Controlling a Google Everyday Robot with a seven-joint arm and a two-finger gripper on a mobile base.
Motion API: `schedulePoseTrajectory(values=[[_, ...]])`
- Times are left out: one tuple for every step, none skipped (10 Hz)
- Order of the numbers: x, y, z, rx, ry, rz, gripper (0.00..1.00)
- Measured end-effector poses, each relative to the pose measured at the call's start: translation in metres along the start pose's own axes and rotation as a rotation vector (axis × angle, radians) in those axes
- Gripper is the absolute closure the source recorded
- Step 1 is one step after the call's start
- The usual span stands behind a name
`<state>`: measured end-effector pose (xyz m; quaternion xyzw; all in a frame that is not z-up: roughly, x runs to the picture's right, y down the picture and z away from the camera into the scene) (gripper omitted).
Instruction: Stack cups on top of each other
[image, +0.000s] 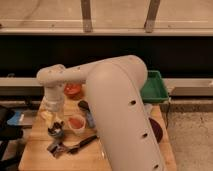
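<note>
My gripper hangs from the white arm over the left part of the wooden table, pointing down. Right beneath it, at its tip, is a small dark shiny cup; I cannot tell whether the cup is gripped or stands on the table. A light blue cup shows partly at the edge of the big arm link, right of the whitish cup, and most of it is hidden. The arm covers most of the table's middle and right.
A whitish cup with a red inside stands just right of the gripper. An orange-red bowl sits at the back. A black tool lies near the front edge. A green tray is at the back right and a dark red plate at the right.
</note>
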<state>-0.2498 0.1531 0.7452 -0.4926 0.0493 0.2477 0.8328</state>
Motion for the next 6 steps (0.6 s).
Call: schedulePoseTrajectory(values=[[-0.003, 0.001, -0.007, 0.021, -0.014, -0.004, 0.4], [-0.005, 0.002, -0.016, 0.044, -0.03, -0.004, 0.4], [-0.006, 0.002, -0.031, 0.084, -0.064, 0.006, 0.4], [-0.006, 0.001, -0.04, 0.108, -0.088, 0.016, 0.4], [-0.006, 0.0, -0.042, 0.113, -0.094, 0.019, 0.4], [-0.008, 0.002, -0.041, 0.112, -0.094, 0.015, 0.4]])
